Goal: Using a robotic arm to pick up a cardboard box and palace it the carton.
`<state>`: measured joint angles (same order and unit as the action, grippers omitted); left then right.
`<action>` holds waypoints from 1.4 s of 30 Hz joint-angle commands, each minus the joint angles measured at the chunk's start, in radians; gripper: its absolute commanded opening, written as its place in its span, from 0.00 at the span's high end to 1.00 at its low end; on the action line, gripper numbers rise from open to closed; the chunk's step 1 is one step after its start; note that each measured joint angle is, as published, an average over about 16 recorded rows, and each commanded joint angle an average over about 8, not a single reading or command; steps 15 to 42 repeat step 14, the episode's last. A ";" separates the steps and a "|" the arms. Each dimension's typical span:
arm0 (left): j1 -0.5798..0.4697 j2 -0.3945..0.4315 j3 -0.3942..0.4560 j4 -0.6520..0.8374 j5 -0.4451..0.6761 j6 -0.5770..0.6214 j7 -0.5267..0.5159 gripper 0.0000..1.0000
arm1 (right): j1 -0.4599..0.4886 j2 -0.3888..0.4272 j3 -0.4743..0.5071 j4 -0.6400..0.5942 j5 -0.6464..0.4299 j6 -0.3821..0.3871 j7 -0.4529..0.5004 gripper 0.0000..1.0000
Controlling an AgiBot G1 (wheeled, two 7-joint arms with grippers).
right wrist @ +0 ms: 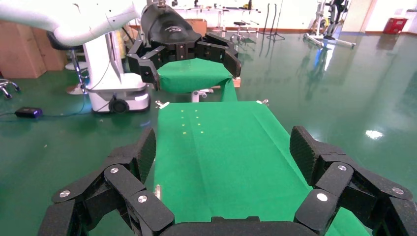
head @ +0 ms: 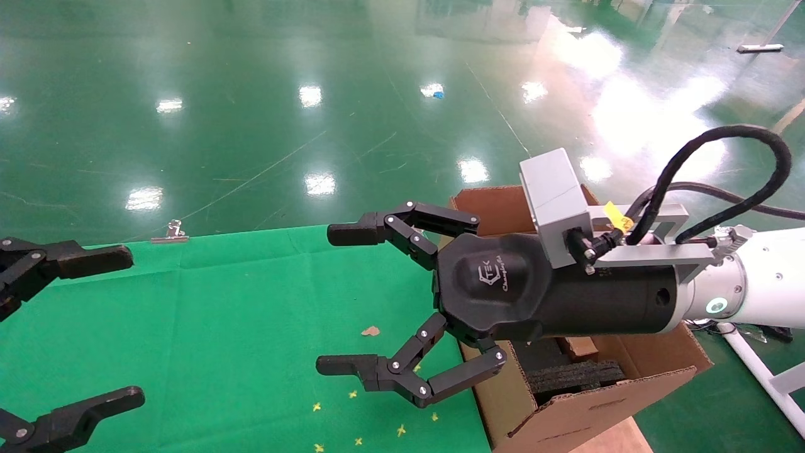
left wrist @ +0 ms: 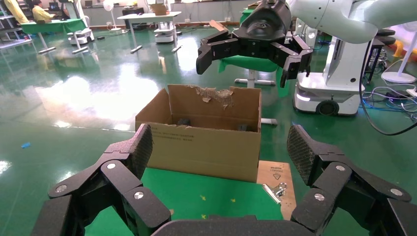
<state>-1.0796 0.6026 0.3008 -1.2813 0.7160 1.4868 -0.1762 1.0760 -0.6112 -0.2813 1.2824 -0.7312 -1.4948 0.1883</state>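
Observation:
My right arm, white with a green ring light, reaches in from the right. Its gripper is open and empty above the table's right part, just left of the carton. The carton stands at the table's right end with black foam inside. It also shows in the left wrist view, with a ragged back flap. A brown cardboard piece lies among the foam; I cannot tell if it is the slim cardboard box. My left gripper is open and empty at the left edge.
A green cloth covers the table, with a small brown scrap and yellow marks on it. A metal clip holds its far edge. A wooden board lies beside the carton. Shiny green floor surrounds everything.

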 commanded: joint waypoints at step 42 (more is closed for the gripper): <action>0.000 0.000 0.000 0.000 0.000 0.000 0.000 0.00 | 0.000 0.000 0.000 0.000 0.000 0.000 0.000 0.00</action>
